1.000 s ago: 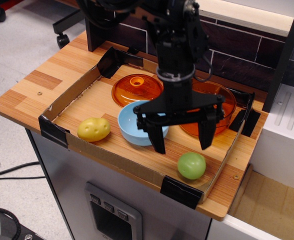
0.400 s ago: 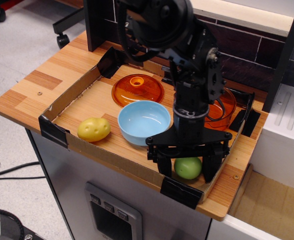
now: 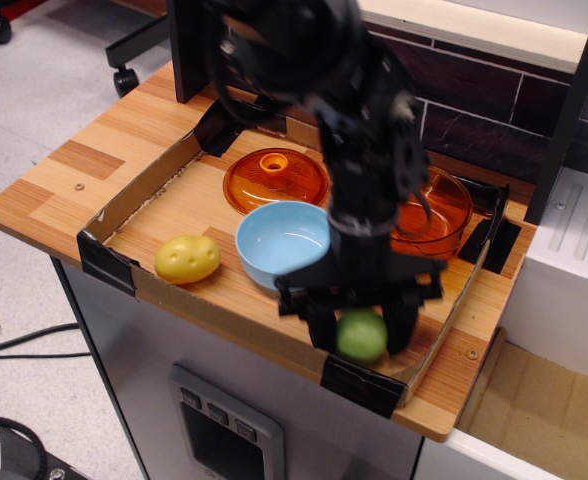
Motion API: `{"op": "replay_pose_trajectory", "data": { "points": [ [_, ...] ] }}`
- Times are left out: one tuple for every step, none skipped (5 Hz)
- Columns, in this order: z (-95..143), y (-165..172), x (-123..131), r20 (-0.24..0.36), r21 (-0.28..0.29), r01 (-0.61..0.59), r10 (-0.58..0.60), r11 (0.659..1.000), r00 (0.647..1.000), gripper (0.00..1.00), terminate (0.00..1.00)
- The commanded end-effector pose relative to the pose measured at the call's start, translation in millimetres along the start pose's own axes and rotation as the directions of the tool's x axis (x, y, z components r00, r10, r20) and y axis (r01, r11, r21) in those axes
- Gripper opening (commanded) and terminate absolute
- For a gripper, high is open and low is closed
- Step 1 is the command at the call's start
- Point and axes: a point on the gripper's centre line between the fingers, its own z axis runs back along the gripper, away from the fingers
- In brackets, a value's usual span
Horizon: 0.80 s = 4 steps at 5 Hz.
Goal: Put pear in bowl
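Observation:
The light-green pear (image 3: 361,335) sits at the near right corner of the cardboard tray, close to its front wall. My gripper (image 3: 360,346) points down over it, with one finger on each side and both against the pear. The image is blurred by motion. The pear looks to be at or just above the tray floor. The light-blue bowl (image 3: 282,240) stands empty to the left of and behind the gripper, partly covered by my arm.
A yellow potato (image 3: 187,258) lies at the near left of the cardboard tray (image 3: 144,186). An orange lid with a knob (image 3: 274,178) lies behind the bowl. A transparent orange pot (image 3: 436,215) stands at the back right. Black tape marks the tray corners.
My gripper dropped from above the bowl's edge to the pear and its fingers came in around it. The pear and gripper have shifted slightly left.

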Motion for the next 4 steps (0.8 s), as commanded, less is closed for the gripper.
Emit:
{"op": "replay_pose_trajectory", "data": {
  "points": [
    [91.0,10.5,19.7,0.074,-0.134,-0.201,0.212,0.97,0.974,0.0,0.0],
    [96.3,14.7,41.8,0.107,-0.14,-0.279,0.295,0.95,0.95,0.0,0.0],
    [82.2,19.7,63.8,0.153,-0.098,-0.347,0.359,0.933,0.921,0.0,0.0],
    [65.0,30.9,83.5,0.149,-0.05,-0.384,0.387,0.922,0.91,0.0,0.0]
  ]
}}
